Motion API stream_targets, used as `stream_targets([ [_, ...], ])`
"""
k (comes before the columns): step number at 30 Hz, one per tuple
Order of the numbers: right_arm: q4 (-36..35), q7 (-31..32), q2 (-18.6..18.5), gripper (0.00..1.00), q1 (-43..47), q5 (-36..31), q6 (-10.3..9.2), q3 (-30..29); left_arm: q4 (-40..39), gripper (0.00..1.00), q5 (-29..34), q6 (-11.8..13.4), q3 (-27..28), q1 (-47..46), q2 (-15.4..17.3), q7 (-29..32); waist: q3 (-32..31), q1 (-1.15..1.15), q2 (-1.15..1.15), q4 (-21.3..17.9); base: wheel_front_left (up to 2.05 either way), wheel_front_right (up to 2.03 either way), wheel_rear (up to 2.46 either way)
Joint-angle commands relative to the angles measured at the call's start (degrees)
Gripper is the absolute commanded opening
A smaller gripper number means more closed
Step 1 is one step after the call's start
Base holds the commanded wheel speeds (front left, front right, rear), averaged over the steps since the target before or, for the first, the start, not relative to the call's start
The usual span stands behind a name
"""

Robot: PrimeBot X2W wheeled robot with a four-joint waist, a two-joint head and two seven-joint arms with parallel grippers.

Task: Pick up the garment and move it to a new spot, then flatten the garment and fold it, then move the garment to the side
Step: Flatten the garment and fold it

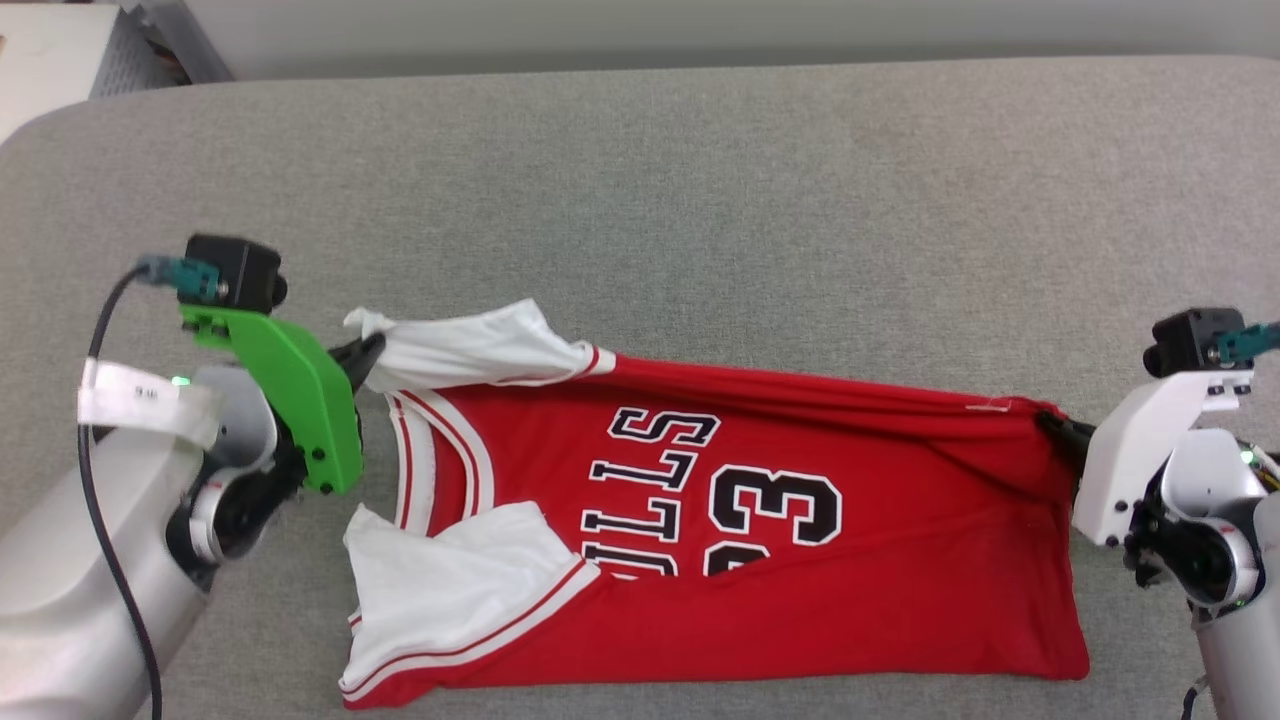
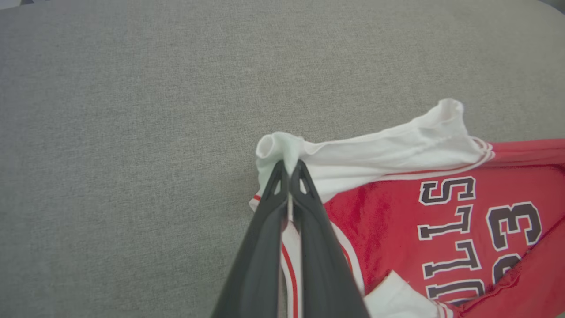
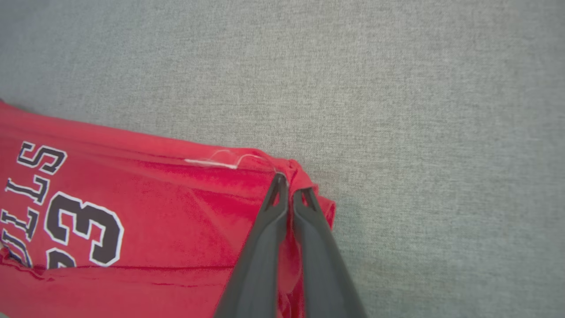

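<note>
The red garment (image 1: 720, 520) with white sleeves and black lettering lies sideways on the grey cushion, collar toward the left, its near part folded over the lower lettering. My left gripper (image 1: 368, 352) is shut on the far white sleeve (image 2: 371, 150), pinching its bunched tip (image 2: 289, 170). My right gripper (image 1: 1055, 428) is shut on the far corner of the red hem (image 3: 289, 183). The far edge of the garment is stretched taut between both grippers. In the right wrist view the number 23 (image 3: 84, 234) shows to the left of the fingers.
The grey fabric cushion (image 1: 700, 200) spreads wide beyond and around the garment. Its back edge meets a pale wall at the top. A white surface (image 1: 50, 60) sits at the far left corner.
</note>
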Motion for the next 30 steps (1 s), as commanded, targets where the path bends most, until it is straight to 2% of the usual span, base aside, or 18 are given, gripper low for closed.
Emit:
stream_targets([
  [1, -0.52, -0.95, 0.59, 0.0, 1.98, -0.42, -0.04, -0.58, -1.34, 0.0, -0.97, 1.32, 0.71, 3.21, 1.17, -1.36, -2.45, 0.0, 0.0, 1.57, 0.0, 0.0, 0.0],
  [11, -0.12, -5.77, 2.77, 0.0, 10.69, -0.6, -0.04, -3.99, -12.23, 0.0, -3.18, 8.41, 1.23, 19.94, 5.62, -6.69, -6.05, 0.0, 0.0, 2.75, 0.0, 0.0, 0.0],
  [15, 0.44, -7.07, 3.55, 0.0, 13.03, -0.51, -0.04, -5.4, -14.9, 0.0, -5.05, 10.08, 0.73, 24.42, 5.77, -6.55, -6.73, 0.0, 0.0, 3.06, 0.0, 0.0, 0.0],
  [20, 1.0, -8.56, 4.41, 0.0, 14.99, -0.53, -0.04, -6.18, -15.4, 0.0, -6.97, 10.62, 0.07, 27.76, 4.63, -6.62, -6.9, 0.0, 0.0, 2.74, 0.0, 0.0, 0.0],
  [25, 2.33, -10.79, 5.69, 0.0, 16.14, -0.45, -0.04, -5.65, -12.21, 0.0, -8.28, 8.9, -0.98, 28.87, 0.99, -7.6, -6.87, 0.0, 0.0, 2.01, 0.0, 0.0, 0.0],
  [26, 2.54, -11.51, 5.97, 0.08, 16.17, -0.4, -0.04, -5.49, -11.4, 0.0, -8.42, 8.51, -1.15, 28.83, 0.23, -7.81, -6.83, 0.0, 0.0, 1.9, 0.0, 0.0, 0.0],
  [27, 2.89, -12.13, 6.38, 0.3, 16.27, -0.27, -0.04, -5.22, -10.09, 0.0, -8.43, 7.78, -1.22, 28.58, -0.53, -8.33, -6.79, 0.0, 0.0, 1.78, 0.0, 0.0, 0.0],
  [28, 3.13, -12.65, 6.58, 0.44, 16.31, -0.29, -0.04, -4.99, -9.07, 0.0, -8.63, 7.02, -1.2, 28.39, -1.21, -8.71, -6.77, 0.0, 0.0, 1.69, 0.0, 0.0, 0.0],
  [29, 3.34, -13.7, 6.75, 1.0, 16.26, -0.28, -0.04, -4.86, -7.89, 0.0, -8.97, 6.12, -1.19, 28.11, -2.03, -8.98, -6.76, 0.0, 0.0, 1.62, 0.0, 0.0, 0.0],
  [30, 3.61, -14.3, 6.89, 1.0, 16.25, -0.13, -0.04, -4.76, -7.02, 0.43, -9.03, 5.63, -1.08, 27.77, -2.58, -9.39, -6.79, 0.0, 0.0, 1.61, 0.0, 0.0, 0.0],
])
